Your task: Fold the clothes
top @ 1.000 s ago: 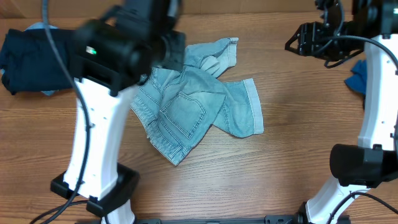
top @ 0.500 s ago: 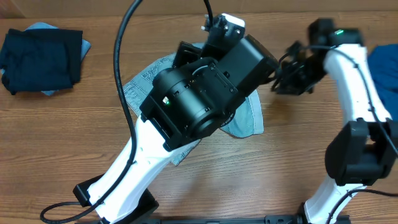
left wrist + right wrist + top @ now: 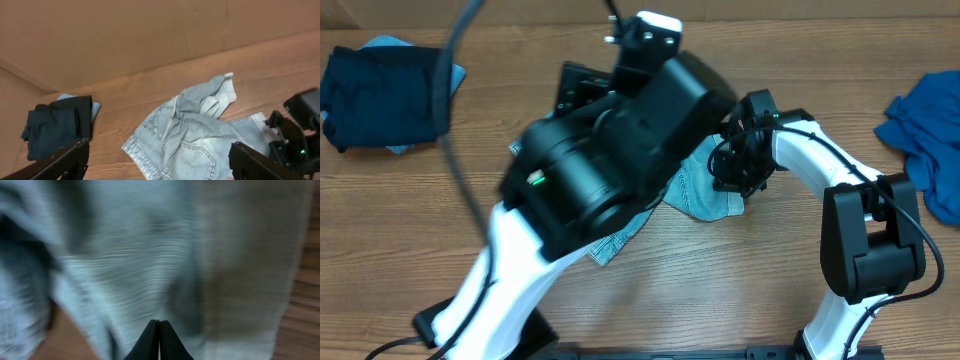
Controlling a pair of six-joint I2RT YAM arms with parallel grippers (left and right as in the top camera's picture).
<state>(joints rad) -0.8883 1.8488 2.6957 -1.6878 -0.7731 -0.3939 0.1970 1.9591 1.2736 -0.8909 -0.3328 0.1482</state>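
The right hand (image 3: pixel 159 330), raised well apart a second ago, is now lowered and pressed together at a leg hem of the pale washed-blue denim shorts (image 3: pixel 708 198) crumpled on the wooden bench (image 3: pixel 770 290), while the left hand (image 3: pixel 159 147) is spread wide above them, so the shorts are likely being spread out.

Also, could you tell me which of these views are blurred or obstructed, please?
Right wrist: the denim shorts fill the frame in heavy blur, only the right gripper looks sharp. Overhead: the left arm looms close and smeared, hiding much of the shorts. Left wrist: clear, evenly lit.
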